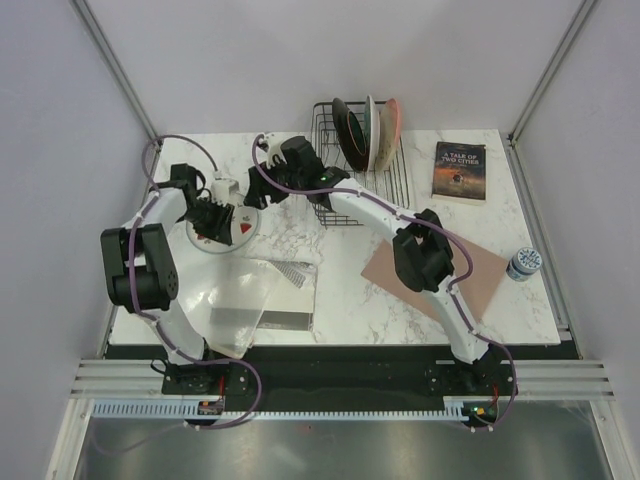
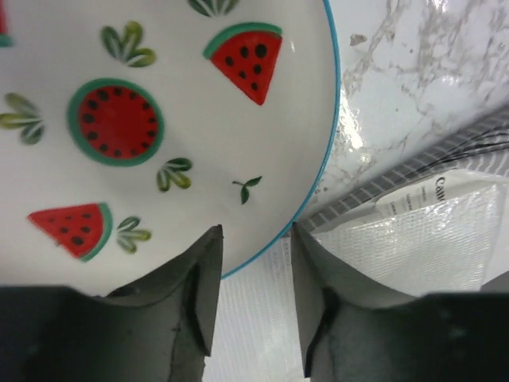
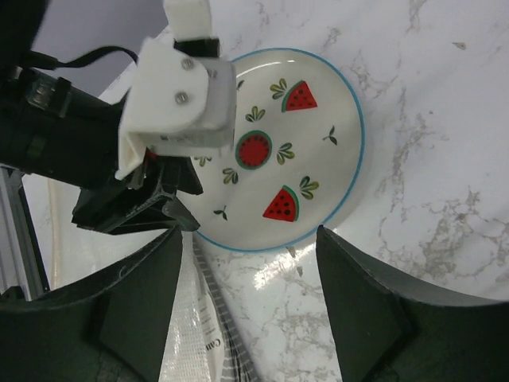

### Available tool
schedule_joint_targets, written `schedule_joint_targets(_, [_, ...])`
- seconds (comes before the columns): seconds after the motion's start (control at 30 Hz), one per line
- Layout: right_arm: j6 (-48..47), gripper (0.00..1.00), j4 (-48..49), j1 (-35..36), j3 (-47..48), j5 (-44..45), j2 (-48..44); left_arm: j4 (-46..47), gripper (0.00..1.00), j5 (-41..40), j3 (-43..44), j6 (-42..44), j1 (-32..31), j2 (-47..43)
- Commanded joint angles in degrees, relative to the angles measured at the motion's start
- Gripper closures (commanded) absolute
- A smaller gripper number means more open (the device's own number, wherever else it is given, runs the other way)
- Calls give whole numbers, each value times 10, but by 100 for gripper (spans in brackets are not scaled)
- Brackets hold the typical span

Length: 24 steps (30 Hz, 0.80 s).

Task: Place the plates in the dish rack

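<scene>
The top view alone takes in the dish rack [image 1: 362,160] at the far side of the table [image 1: 400,310]. Three plates stand on edge in it: a dark brown-rimmed plate [image 1: 346,130], a pale plate [image 1: 373,133] and a pinkish plate [image 1: 392,120], their faces too foreshortened to read any pattern. The fourth, the watermelon plate [image 1: 240,232], lies on the table well to the left of the rack and nearer the arms.

The wrist views show its blue rim and its red slices and green leaves. In the left wrist view the left end effector [image 2: 254,239] has its fingers a little apart. The plate's rim crosses the gap, and the pictures do not show whether they touch it. The right wrist view looks down on the plate between the widely parted fingers of the right end effector [image 3: 250,239], which hold nothing. The left arm's white housing hides part of the plate's face.

To the right of the rack lies a book [image 1: 460,170] titled "A TALE OF TWO CITIES". Nearer than the rack, a clear plastic bag [image 1: 245,300] holds a printed sheet. Its lettering reads "Canon".
</scene>
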Motion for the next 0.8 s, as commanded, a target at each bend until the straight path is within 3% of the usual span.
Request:
schedule_joint_targets(0.0, [28,25,48,16,47,-8,29,104,39,1,6,-140,41,-101])
schedule_joint_targets(0.13, [54,27,75,23,92,7,71,148,34,-3,15,-267,114,-100])
schedule_joint_targets(0.23, [62,29,77,31,118,32,111,170,34,-3,-5,-302,142,-88])
schedule_joint_targets(0.5, [39,31,44,51,176,216,163,248,34,3,-33,-359,165,-33])
schedule_joint_targets(0.77, [44,33,37,53,175,247,187,274,35,-23,-27,-372,170,13])
